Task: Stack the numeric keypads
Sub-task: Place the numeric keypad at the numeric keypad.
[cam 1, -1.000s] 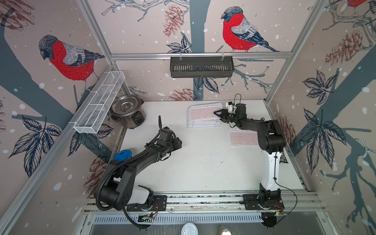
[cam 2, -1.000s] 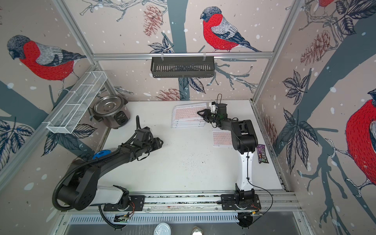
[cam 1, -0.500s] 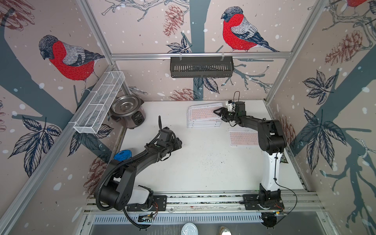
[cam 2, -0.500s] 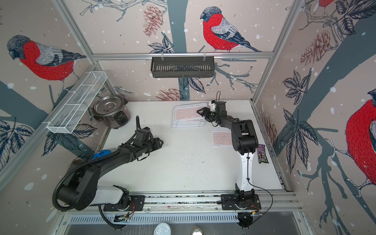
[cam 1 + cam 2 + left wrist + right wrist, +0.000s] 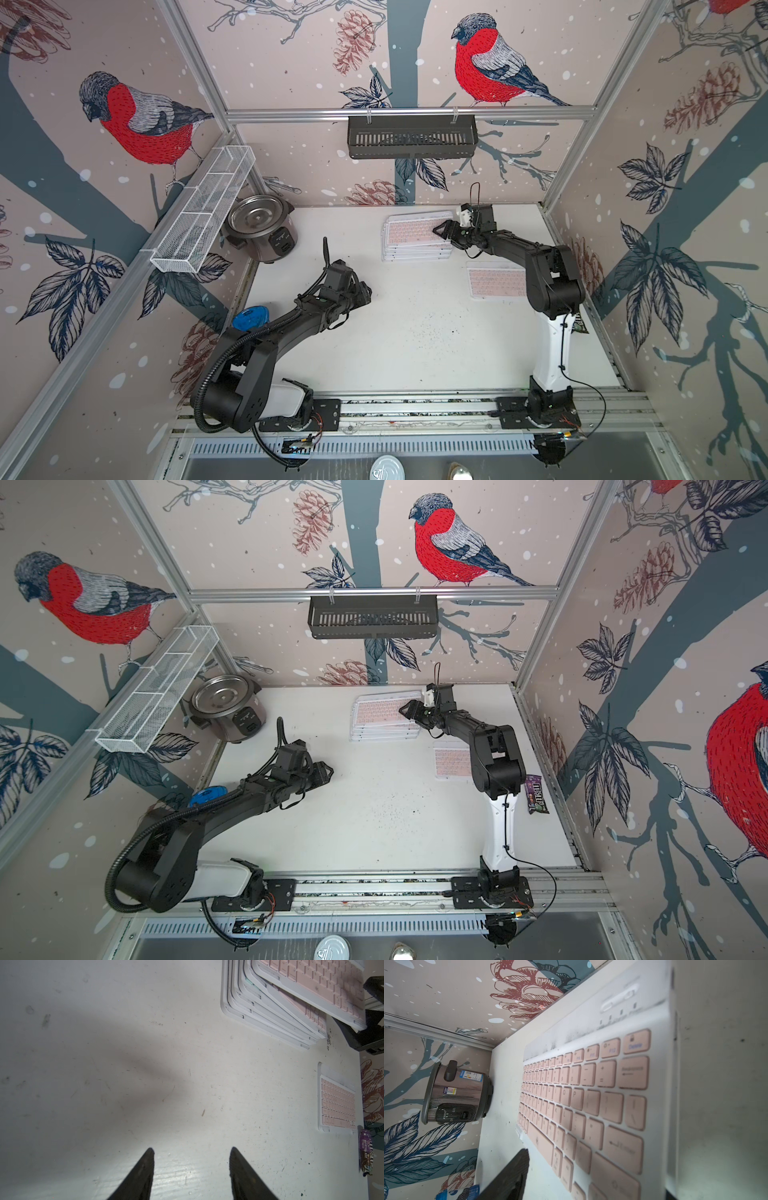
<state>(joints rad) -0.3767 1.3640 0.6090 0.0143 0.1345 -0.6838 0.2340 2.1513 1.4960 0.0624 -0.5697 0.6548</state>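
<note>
Several numeric keypads lie in a fanned stack (image 5: 415, 251) at the back of the white table (image 5: 415, 332). The top keypad (image 5: 409, 230), with pink keys, sits askew on the stack with its right edge slightly raised (image 5: 311, 987). My right gripper (image 5: 442, 232) is at that edge, open, with the keypad's end between its spread jaws; one dark finger (image 5: 510, 1174) shows beside the keys. One more pink keypad (image 5: 494, 282) lies flat alone to the right, partly under the right arm. My left gripper (image 5: 192, 1151) hovers open and empty over bare table, left of centre.
A rice cooker (image 5: 262, 228) stands at the back left, below a white wire basket (image 5: 203, 212) on the left wall. A black basket (image 5: 411, 135) hangs on the back wall. A blue object (image 5: 249, 318) lies at the table's left edge and a candy bag (image 5: 536, 793) at the right.
The right gripper's jaws have spread apart around the top keypad's right edge, letting it go onto the stack. The left arm has not moved.
</note>
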